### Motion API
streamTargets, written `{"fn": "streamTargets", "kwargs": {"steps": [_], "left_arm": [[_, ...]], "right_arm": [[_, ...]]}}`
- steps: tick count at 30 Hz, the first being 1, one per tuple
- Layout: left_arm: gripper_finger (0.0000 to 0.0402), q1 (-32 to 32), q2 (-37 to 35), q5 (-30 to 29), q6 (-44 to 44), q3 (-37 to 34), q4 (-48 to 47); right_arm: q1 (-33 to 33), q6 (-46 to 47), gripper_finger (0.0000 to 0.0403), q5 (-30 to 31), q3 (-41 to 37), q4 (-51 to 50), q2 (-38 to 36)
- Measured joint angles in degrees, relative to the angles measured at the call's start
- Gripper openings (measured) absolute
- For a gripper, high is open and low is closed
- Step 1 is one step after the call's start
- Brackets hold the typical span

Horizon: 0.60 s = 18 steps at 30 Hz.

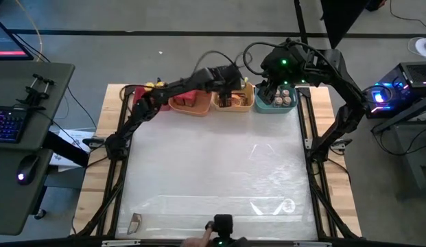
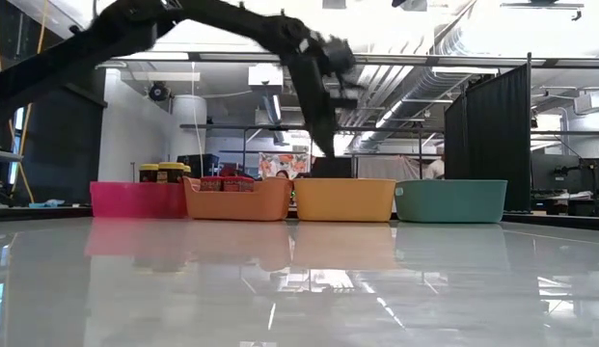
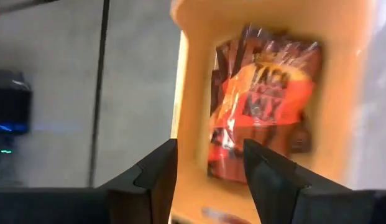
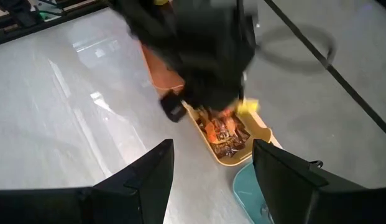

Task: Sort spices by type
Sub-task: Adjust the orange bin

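Four bins stand in a row at the table's far edge: pink [image 2: 135,200], orange [image 2: 236,200], yellow [image 1: 248,104] and teal [image 1: 274,106]. Orange-brown foil packets [image 3: 261,106] lie flat in the yellow bin [image 3: 196,93]. My left gripper [image 3: 210,149] hangs open just above that bin [image 4: 255,127] and its packets [image 4: 224,134], slanting down, with nothing between its fingers. Yellow-lidded jars [image 2: 159,172] stand in the pink bin, red boxes [image 2: 227,182] in the orange one, and grey-brown-lidded jars [image 1: 285,97] in the teal one. My right gripper [image 4: 212,149] waits open, high over the teal bin.
The white tabletop [image 1: 213,165] stretches from the bins to the near edge. A small object [image 1: 135,221] lies at the near left corner and a camera mount [image 1: 221,225] stands at the near edge. A desk with keyboard [image 1: 10,123] is off to the left.
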Motion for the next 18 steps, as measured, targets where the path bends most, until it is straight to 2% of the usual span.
{"fn": "streamTargets", "kwargs": {"steps": [1,5,11,15,18], "left_arm": [[0.0164,0.1,-1.1,1.5,-2.2,1.0,-2.0],[0.0131,1.9,-6.9,14.3,-9.4,1.4,-6.8],[0.0014,2.3,-15.5,28.8,-8.6,1.4,-13.5],[0.0004,1.4,-20.1,35.6,-4.7,-0.7,-15.2],[0.0001,0.5,-25.9,40.9,-1.4,-10.2,-12.4]], "right_arm": [[0.0,-0.2,0.0212,0.2,0.0,0.0,0.0],[-0.2,-1.0,0.0212,2.4,0.0,0.1,0.0],[-0.2,-1.2,0.0212,2.9,0.0,0.0,0.0],[-0.2,-1.1,0.0212,2.9,0.0,0.0,0.0],[-0.2,-0.8,0.0212,2.9,0.0,0.0,0.0]]}}
